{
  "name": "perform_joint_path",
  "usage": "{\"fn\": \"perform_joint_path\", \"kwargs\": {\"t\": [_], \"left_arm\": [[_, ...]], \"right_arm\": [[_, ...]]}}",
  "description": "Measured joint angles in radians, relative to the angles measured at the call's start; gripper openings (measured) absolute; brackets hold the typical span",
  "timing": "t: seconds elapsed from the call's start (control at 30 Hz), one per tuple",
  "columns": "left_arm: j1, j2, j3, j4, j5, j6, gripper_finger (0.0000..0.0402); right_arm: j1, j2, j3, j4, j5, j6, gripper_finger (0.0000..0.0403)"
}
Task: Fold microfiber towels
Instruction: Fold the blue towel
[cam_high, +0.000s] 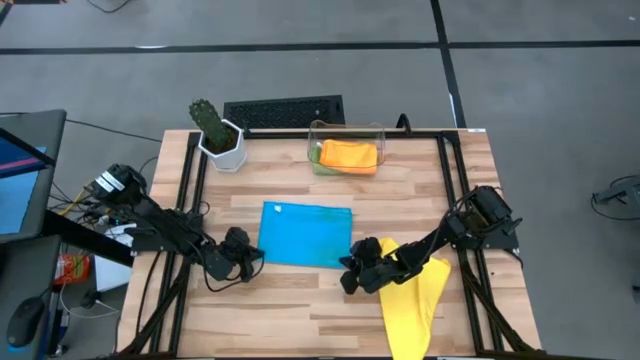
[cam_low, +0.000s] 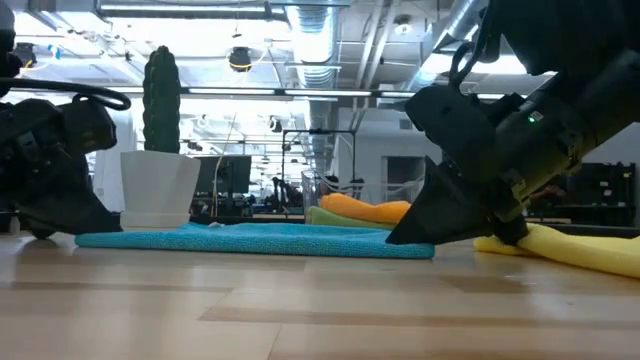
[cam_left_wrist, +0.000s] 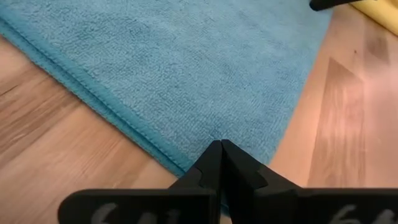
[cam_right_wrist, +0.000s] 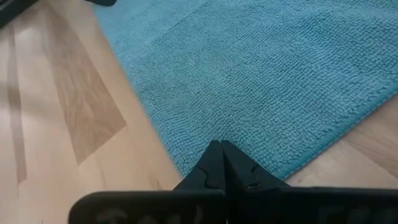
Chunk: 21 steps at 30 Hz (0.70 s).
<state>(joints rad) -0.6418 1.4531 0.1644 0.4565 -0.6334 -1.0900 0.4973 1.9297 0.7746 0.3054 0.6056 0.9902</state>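
Blue microfiber towel (cam_high: 306, 234) lies flat mid-table; your left gripper (cam_high: 248, 257) and right gripper (cam_high: 349, 268) crouch low at its two front corners, fingers clenched on them. Yellow towel (cam_high: 415, 296) drapes over the wooden table's (cam_high: 300, 310) front edge.

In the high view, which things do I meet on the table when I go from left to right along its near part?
left gripper → blue towel → right gripper → yellow towel
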Motion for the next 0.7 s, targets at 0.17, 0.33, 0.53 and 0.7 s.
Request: {"fn": "perform_joint_path", "kwargs": {"t": [0.17, 0.33, 0.53, 0.7], "left_arm": [[0.000, 0.029, 0.002, -0.008, -0.008, -0.014, 0.0000], [0.000, 0.028, 0.001, -0.010, -0.003, -0.018, 0.0000], [0.000, 0.031, 0.022, -0.020, -0.015, -0.022, 0.0000], [0.001, 0.033, 0.031, -0.024, -0.019, -0.020, 0.0000]], "right_arm": [[0.000, 0.000, 0.001, -0.010, 0.006, -0.002, 0.0008], [0.007, -0.056, 0.003, 0.049, 0.060, -0.095, 0.0007], [0.004, -0.079, 0.015, 0.159, 0.071, -0.244, 0.0007], [0.004, 0.014, 0.003, 0.144, 0.052, -0.142, 0.0007]]}}
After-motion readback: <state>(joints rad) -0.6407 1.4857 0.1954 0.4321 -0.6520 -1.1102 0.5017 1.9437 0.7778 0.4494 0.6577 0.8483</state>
